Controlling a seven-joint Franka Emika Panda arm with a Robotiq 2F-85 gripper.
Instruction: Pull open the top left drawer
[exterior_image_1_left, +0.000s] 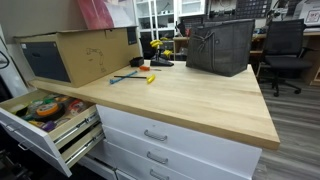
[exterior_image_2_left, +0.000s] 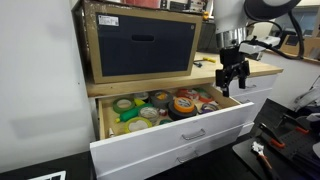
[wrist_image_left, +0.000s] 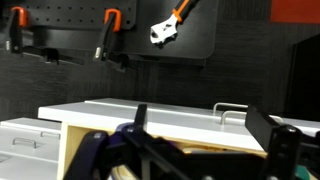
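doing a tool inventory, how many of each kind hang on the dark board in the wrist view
clamps: 2
wrench: 1
total: 3

The top left drawer stood open, extended well out from under the wooden worktop and running level. It was wide and shallow, with pale wooden sides. Its flat white front faced 6 o'clock in one exterior view and 8 o'clock in the other. A silver bar handle sat on the front. The contents were small orange, yellow and green items, packed close across the tray.
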